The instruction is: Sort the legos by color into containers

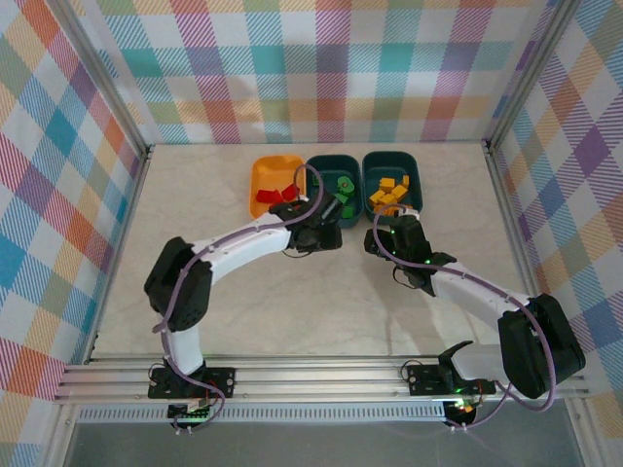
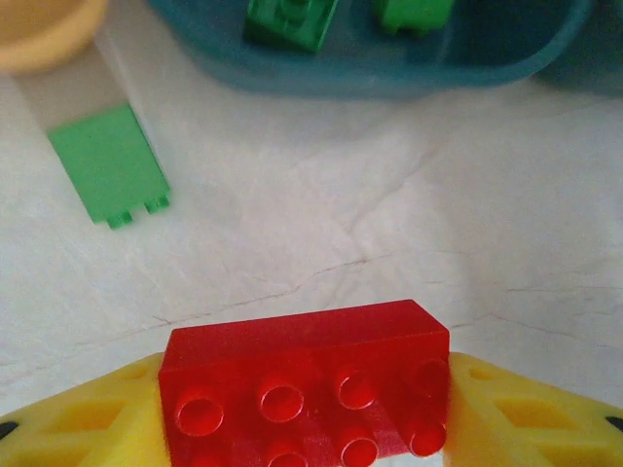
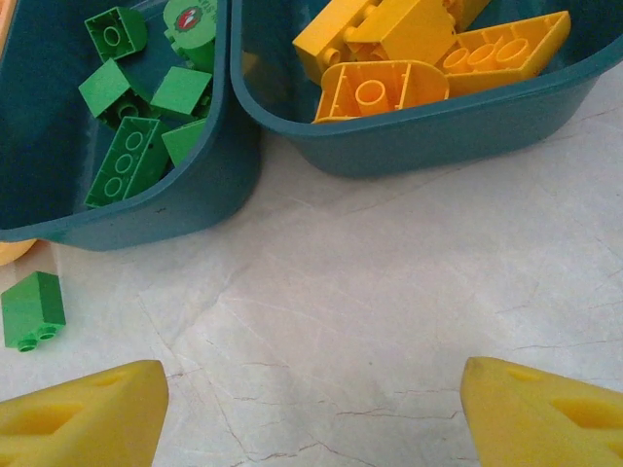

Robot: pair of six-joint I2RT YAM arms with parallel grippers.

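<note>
My left gripper [image 2: 304, 389] is shut on a red lego [image 2: 302, 360], clamped between its yellow fingers well above the table. From above, that gripper [image 1: 316, 232] sits right in front of the yellow-orange container [image 1: 261, 175], which holds red legos [image 1: 282, 193], and of the middle teal container [image 1: 321, 165]. A loose green lego [image 2: 109, 165] lies on the table ahead of it. My right gripper [image 3: 311, 418] is open over bare table, nothing between its fingers. Before it stand the teal container [image 3: 146, 219] with green legos [image 3: 122, 161] and the teal container [image 3: 438, 136] with yellow legos [image 3: 389, 44].
The three containers stand side by side at the back middle of the marble-look table [image 1: 214, 282]. Checkered walls [image 1: 58, 195] close in the left, right and back. The loose green lego [image 3: 32, 309] also lies to the front left of the green-filled container.
</note>
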